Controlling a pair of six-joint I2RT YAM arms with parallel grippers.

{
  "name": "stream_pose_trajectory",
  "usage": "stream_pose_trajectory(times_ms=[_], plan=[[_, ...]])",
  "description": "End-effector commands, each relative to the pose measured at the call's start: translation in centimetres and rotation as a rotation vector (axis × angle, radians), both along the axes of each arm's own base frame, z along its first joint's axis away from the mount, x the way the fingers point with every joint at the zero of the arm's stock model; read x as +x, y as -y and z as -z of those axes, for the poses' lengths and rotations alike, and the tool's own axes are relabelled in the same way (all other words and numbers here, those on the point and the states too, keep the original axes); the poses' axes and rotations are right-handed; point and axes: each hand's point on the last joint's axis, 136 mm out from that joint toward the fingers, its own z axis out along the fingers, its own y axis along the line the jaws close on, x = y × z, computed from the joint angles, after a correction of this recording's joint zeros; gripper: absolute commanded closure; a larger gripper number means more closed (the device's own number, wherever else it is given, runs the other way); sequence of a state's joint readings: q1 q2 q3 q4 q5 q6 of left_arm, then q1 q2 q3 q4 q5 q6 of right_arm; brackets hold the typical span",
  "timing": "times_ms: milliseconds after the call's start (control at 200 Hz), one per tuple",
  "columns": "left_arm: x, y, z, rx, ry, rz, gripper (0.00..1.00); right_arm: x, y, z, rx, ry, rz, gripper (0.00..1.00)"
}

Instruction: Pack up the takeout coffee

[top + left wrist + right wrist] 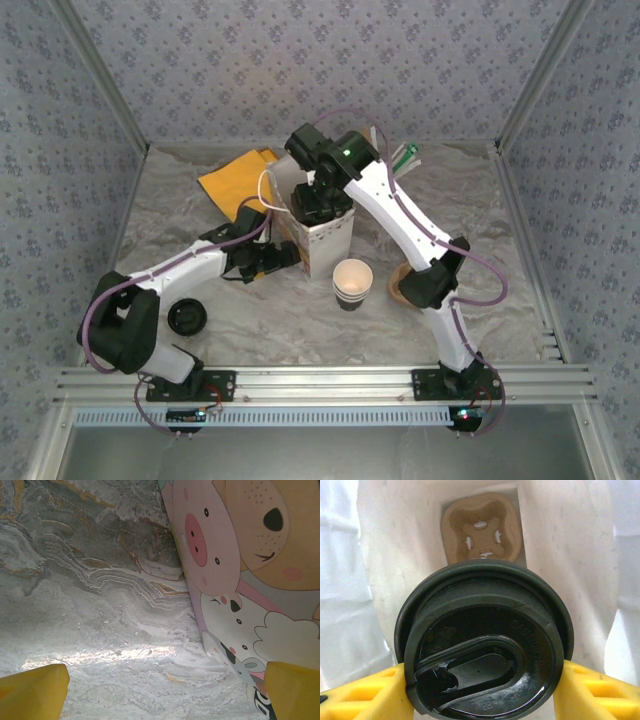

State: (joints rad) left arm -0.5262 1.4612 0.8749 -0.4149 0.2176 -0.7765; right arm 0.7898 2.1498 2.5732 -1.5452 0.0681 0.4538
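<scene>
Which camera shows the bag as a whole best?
Top external: the bag stands upright mid-table, its shape and place clear, though the right gripper covers its mouth. Left wrist gives a close stretch of its cartoon-printed side. Right wrist looks down inside: white walls, cardboard carrier at the bottom, beyond the gripped black-lidded cup.

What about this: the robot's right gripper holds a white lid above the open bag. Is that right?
Not quite: the lid is black, not white, as the right wrist view shows. The right gripper does hold it above the open bag.
</scene>
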Motion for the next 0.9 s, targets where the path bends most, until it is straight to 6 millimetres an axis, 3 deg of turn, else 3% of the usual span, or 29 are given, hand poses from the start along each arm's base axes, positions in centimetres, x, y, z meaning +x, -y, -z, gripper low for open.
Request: stream_pose_trajectory(times_ms=[0, 320, 430, 630, 895], plan=[[0.4, 0.3, -0.9, -0.008, 0.021, -0.002, 0.00, -0.1, 1.3, 0.1, -0.039, -0.009, -0.011, 0.36], [0.5, -5.0, -1.4, 0.018, 0.039, -0.123, 0.00, 0.1, 1.4, 1.1, -0.065, -0.026, -0.018, 0.36], [1.0, -5.8, -0.4, 0.039, 0.019, -0.145, 0.00, 0.2, 1.5, 1.3, -0.072, -0.030, -0.024, 0.36], [2.0, -4.7, 2.1, 0.052, -0.033, -0.118, 0.00, 0.0, 1.8, 1.6, -0.085, -0.045, -0.030, 0.35], [2.2, -1.5, 2.4, 0.040, -0.022, -0.049, 0.00, -0.7, 2.9, 1.6, -0.103, -0.066, -0.028, 0.35]])
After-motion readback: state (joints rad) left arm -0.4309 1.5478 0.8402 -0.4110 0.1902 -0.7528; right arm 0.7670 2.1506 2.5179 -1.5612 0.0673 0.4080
